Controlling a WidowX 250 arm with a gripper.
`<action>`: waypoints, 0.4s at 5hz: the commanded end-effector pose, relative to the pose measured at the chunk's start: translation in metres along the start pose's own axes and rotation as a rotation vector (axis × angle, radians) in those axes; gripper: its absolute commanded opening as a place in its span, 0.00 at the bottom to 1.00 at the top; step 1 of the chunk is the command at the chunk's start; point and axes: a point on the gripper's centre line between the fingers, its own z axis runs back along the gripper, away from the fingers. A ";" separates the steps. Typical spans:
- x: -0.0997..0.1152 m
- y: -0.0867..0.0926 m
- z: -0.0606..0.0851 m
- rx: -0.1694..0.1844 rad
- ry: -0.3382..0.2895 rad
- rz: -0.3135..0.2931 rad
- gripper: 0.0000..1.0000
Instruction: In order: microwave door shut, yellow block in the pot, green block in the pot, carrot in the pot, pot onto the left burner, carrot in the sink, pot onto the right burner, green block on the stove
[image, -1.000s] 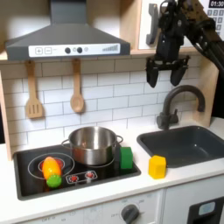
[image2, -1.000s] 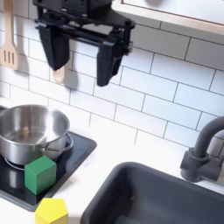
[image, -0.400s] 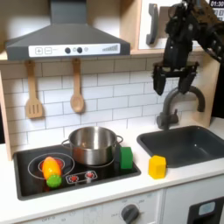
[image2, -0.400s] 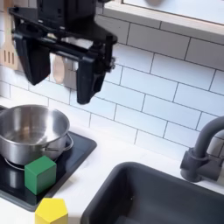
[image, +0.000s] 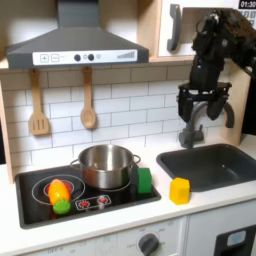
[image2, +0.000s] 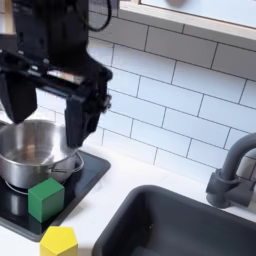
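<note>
My gripper (image: 203, 116) hangs open and empty above the sink (image: 215, 167), in front of the black faucet (image: 192, 133). The yellow block (image: 179, 190) sits on the counter between stove and sink. The green block (image: 144, 181) stands on the stove (image: 130, 198) beside the steel pot (image: 105, 165). The carrot (image: 59, 192) lies on the burner at the first exterior view's left. The microwave door (image: 177, 28) sits flush at top right. In the second exterior view the gripper (image2: 45, 112) hovers over the pot (image2: 35, 155), with the green block (image2: 45, 198) and yellow block (image2: 58, 241) below.
Two wooden utensils (image: 39, 105) hang on the tiled wall under the grey hood (image: 75, 45). The faucet (image2: 235, 170) rises behind the sink basin (image2: 190, 225). A knob (image: 149, 243) sits on the cabinet front.
The open gripper has moved a short way, drifting to the first exterior view's right; in the second exterior view it moved left and lower. The objects have not moved.
</note>
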 end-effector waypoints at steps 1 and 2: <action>0.000 0.000 -0.001 -0.002 0.003 -0.002 1.00; 0.000 0.000 0.000 0.000 0.002 -0.002 1.00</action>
